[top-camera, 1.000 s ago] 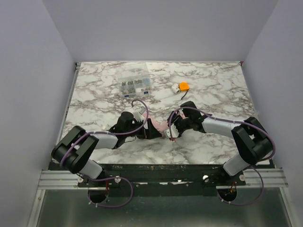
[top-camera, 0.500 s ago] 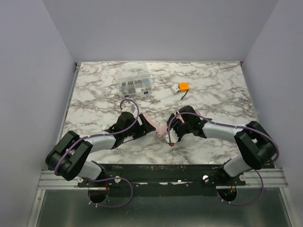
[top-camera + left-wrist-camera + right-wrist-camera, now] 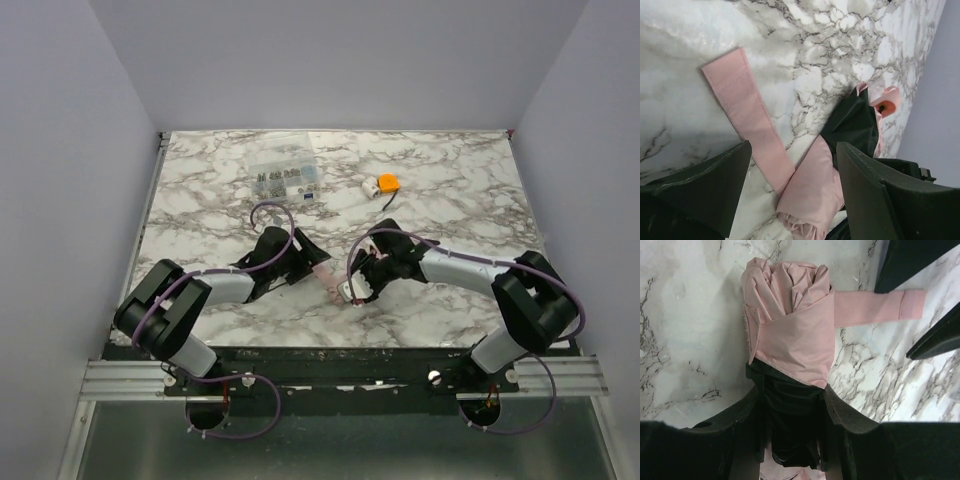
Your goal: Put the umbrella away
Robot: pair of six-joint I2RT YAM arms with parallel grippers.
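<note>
Pink strap [image 3: 747,117] lies flat on the marble counter [image 3: 815,45] between the left fingers [image 3: 700,192], wide apart and empty. They should probably pinch its free end and wrap it round the rolled umbrella [image 3: 790,325], clamped front-centre by the right fingers [image 3: 735,435].

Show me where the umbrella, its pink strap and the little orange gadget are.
umbrella [image 3: 790,325], right wrist view, on the rolled pink fabric.
pink strap [image 3: 747,115], left wrist view, midway along the flat band.
orange gadget [image 3: 387,182], top external view, on its orange body.
</note>
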